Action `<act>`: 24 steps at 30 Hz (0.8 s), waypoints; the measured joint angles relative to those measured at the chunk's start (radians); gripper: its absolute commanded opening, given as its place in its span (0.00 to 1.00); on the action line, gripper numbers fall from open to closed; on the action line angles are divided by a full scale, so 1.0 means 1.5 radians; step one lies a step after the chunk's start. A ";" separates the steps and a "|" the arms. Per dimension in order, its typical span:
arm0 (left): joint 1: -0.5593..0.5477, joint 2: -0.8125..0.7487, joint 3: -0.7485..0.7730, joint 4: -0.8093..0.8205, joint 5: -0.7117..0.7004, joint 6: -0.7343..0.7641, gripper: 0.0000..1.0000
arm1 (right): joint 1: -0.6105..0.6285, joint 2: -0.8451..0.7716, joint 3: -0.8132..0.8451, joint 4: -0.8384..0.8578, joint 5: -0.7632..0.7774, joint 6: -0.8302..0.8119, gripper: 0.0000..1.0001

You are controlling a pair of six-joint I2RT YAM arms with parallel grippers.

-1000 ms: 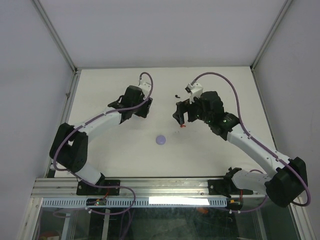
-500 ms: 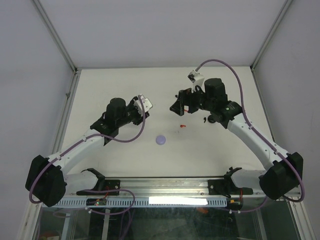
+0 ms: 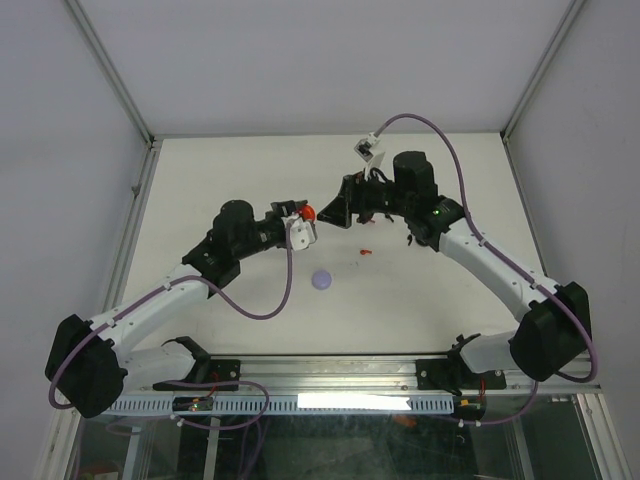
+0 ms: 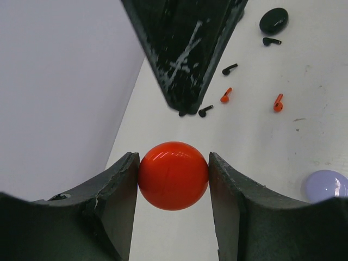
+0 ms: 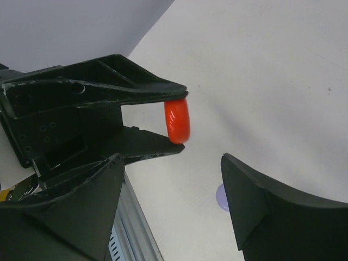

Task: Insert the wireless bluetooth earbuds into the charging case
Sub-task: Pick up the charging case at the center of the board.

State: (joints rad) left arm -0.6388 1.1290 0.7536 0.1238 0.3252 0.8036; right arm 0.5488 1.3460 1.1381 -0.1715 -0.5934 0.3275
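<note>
Left arm (image 3: 150, 300) and right arm (image 3: 500, 270) have swung together above the worktop (image 3: 200, 170). Left jaws pinch a round red case (image 4: 173, 175); right jaws hang open beside it. Red earbuds (image 4: 225, 95) lie on the worktop, but handing the case to the right jaws looks next.

- A pale cream table (image 3: 420, 300) fills the middle.
- Plain white walls (image 3: 300, 60) close in the back and both sides.
- Metal posts (image 3: 110, 68) run up the corners.
- A silver rail (image 3: 330, 372) edges the near side.

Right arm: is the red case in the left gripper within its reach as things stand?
Probably yes: the right gripper is open, facing the red case pinched in the left gripper, with nothing between them.
</note>
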 measured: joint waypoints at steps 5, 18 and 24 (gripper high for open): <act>-0.020 0.000 0.000 0.005 0.008 0.022 0.43 | 0.019 0.019 -0.015 0.063 -0.027 0.013 0.68; -0.033 -0.001 0.000 0.018 0.042 0.033 0.44 | 0.023 0.048 -0.052 0.156 -0.078 0.029 0.56; -0.035 -0.002 0.000 0.018 0.053 0.029 0.45 | 0.023 0.048 -0.060 0.185 -0.099 0.034 0.35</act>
State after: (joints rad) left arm -0.6907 1.1263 0.7536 0.1509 0.4053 0.8467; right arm 0.5835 1.4174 1.0485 0.1066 -0.7422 0.3779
